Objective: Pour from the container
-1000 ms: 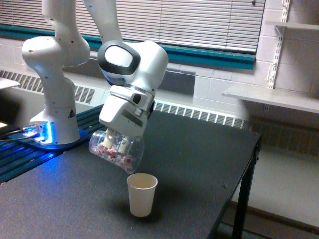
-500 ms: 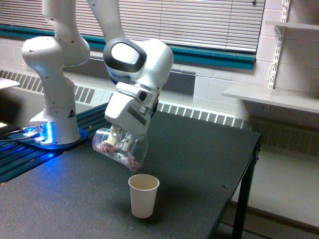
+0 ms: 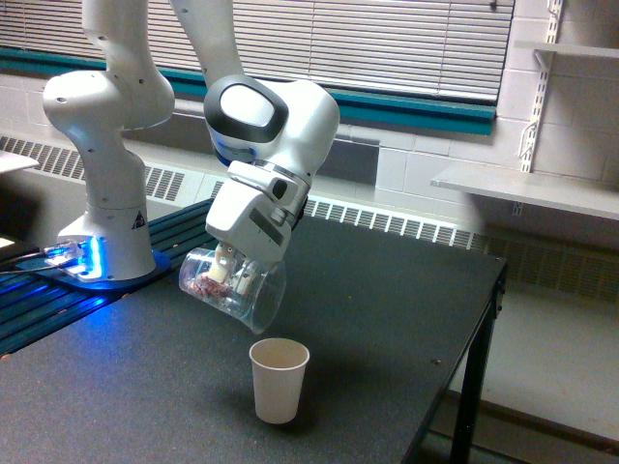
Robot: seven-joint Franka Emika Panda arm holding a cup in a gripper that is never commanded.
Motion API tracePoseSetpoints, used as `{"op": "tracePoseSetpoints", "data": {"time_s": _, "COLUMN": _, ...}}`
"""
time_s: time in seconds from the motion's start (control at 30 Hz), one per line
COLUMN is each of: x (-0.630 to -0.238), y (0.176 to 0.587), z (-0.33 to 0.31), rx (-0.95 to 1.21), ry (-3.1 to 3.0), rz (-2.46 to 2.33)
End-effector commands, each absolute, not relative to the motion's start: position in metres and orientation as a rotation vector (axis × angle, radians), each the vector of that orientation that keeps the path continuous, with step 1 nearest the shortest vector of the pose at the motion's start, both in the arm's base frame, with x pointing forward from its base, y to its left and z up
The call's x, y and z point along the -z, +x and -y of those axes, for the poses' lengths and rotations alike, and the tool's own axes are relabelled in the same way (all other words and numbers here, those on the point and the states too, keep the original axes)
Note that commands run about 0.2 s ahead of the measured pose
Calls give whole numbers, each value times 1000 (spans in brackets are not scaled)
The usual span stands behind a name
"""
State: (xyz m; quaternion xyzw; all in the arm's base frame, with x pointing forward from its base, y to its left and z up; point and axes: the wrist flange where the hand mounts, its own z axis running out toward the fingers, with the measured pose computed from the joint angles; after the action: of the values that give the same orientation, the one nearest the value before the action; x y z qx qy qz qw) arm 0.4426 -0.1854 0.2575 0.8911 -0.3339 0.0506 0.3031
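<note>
Hand (image 3: 232,275) clamped on the container (image 3: 233,288), fingers gripping its clear wall. Container held in the air, tipped steeply with mouth toward 4 o'clock, reddish-brown and pale bits gathered near its base end. Paper cup (image 3: 279,379) upright on the dark table (image 3: 387,309), below the container's mouth at about 5 o'clock, not touching it.

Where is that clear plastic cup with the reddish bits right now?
The clear plastic cup is in the air, tilted, gripped by the white robot gripper, just above and to the exterior view's left of the cream paper cup on the dark table.
</note>
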Motion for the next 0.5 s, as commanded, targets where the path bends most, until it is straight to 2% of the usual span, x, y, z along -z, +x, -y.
{"op": "tracePoseSetpoints", "data": {"time_s": 0.03, "x": -262, "y": 448, "z": 180, "rx": -134, "ry": 2352, "rz": 842}}
{"op": "tracePoseSetpoints", "data": {"time_s": 0.5, "x": -263, "y": 461, "z": 172, "rx": -112, "ry": 2321, "rz": 733}}
